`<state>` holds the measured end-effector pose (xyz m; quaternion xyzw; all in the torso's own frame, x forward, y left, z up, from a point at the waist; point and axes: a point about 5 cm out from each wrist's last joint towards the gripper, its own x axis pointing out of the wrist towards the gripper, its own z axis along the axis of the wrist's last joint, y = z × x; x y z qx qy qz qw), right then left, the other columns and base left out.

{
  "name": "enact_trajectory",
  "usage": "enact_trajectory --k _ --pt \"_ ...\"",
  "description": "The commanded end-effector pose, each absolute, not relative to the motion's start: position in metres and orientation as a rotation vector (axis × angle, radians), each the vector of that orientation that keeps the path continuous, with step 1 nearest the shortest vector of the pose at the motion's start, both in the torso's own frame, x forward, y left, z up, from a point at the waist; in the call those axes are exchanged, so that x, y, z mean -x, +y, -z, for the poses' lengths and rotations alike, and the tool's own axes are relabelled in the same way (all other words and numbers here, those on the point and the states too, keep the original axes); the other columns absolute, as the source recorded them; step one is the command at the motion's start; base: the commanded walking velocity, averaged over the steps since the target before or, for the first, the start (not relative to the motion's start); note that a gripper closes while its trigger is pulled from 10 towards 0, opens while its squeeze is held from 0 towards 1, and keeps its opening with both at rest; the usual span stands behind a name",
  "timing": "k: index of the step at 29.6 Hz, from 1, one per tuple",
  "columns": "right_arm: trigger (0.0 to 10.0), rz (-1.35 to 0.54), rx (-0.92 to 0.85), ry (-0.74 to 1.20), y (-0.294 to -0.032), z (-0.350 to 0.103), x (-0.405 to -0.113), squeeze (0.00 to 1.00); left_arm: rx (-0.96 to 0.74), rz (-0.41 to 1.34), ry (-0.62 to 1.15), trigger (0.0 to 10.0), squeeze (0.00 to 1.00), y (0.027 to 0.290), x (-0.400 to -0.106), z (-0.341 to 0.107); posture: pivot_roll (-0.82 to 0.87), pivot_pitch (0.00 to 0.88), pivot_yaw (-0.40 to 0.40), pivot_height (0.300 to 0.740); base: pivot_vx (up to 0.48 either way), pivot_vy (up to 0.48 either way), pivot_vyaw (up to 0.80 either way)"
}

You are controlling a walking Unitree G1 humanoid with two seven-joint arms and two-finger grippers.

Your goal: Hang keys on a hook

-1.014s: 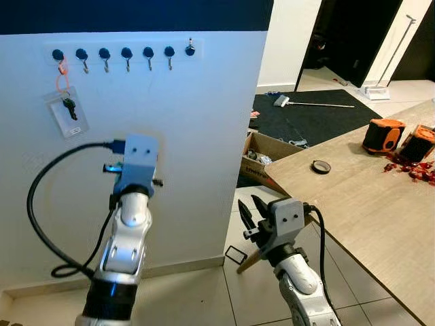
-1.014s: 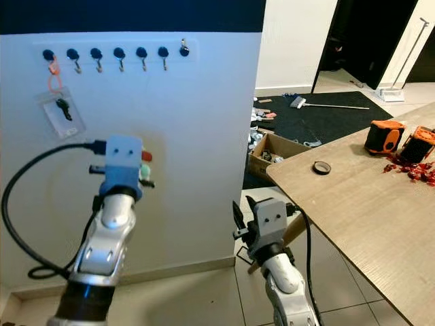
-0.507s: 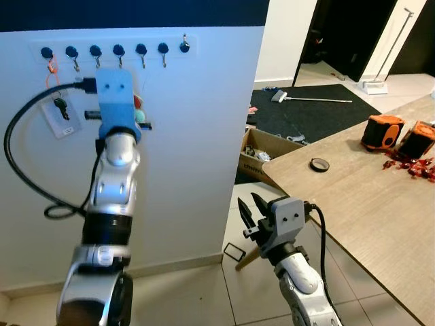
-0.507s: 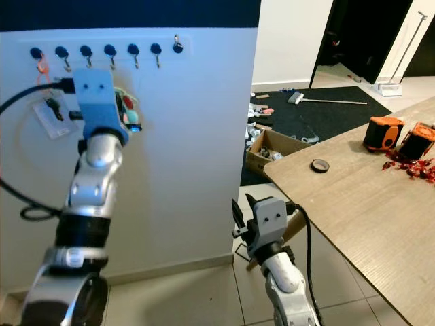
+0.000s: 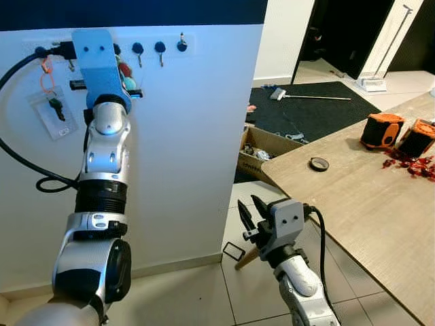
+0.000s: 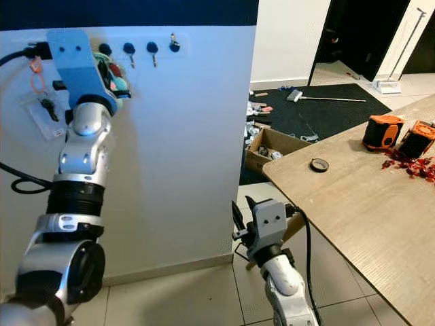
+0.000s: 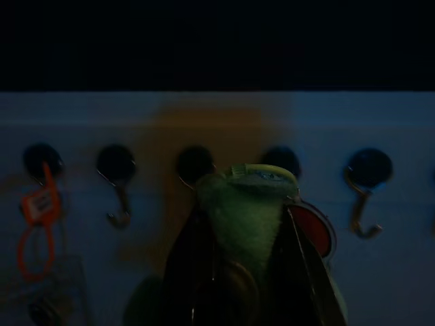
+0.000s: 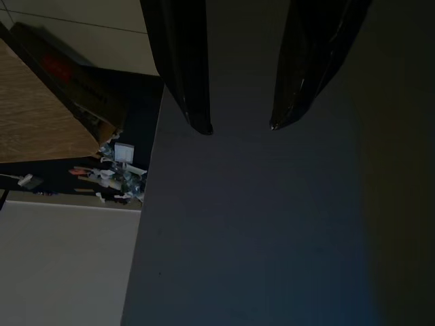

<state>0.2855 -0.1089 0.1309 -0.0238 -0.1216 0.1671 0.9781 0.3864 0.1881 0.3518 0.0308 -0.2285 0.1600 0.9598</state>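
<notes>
A white rail of black-knobbed hooks (image 5: 160, 47) runs along the top of the white wall. On its far-left hook hangs a clear key pouch (image 5: 51, 110) by an orange loop (image 7: 36, 224). My left gripper (image 5: 122, 72) is raised to the rail and shut on a bunch of keys with a green fob (image 7: 246, 207) and a red tag (image 7: 314, 229). The fob sits just in front of the middle hooks (image 7: 196, 165), hiding part of them. My right gripper (image 5: 247, 216) hangs low by the table corner, open and empty, its fingers (image 8: 182, 68) wide apart.
A wooden table (image 5: 353, 204) fills the right side, with two orange tools (image 5: 380, 131), a black roll of tape and red scraps on it. Beyond it lie a cardboard box (image 5: 264, 151) and a dark mat (image 5: 306, 112) with clutter. A black cable (image 5: 27, 163) loops off my left arm.
My left arm has risen from mid-wall height up to the hook rail, carrying the keys. The right arm has stayed put. The camera has shifted slightly.
</notes>
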Motion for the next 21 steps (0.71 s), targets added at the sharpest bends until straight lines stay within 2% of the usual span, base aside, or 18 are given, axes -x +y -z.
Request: enact_trajectory --k 1,11,21 --pt "10.0 -0.333 0.049 -0.236 -0.109 -0.130 -0.283 0.00 -0.079 -0.356 -0.493 10.0 0.00 0.196 -0.385 -0.360 0.04 0.142 0.008 0.740 0.000 0.000 0.00" --pt "10.0 -0.332 0.050 -0.232 -0.110 -0.129 -0.283 0.00 -0.119 -0.394 -0.456 10.0 0.00 0.203 -0.389 -0.354 0.05 0.145 0.005 0.740 0.000 0.000 0.00" --pt "10.0 -0.336 0.049 -0.231 -0.109 -0.129 -0.283 0.00 -0.272 -0.400 -0.375 10.0 0.00 0.197 -0.398 -0.333 0.05 0.148 0.003 0.740 0.000 0.000 0.00"
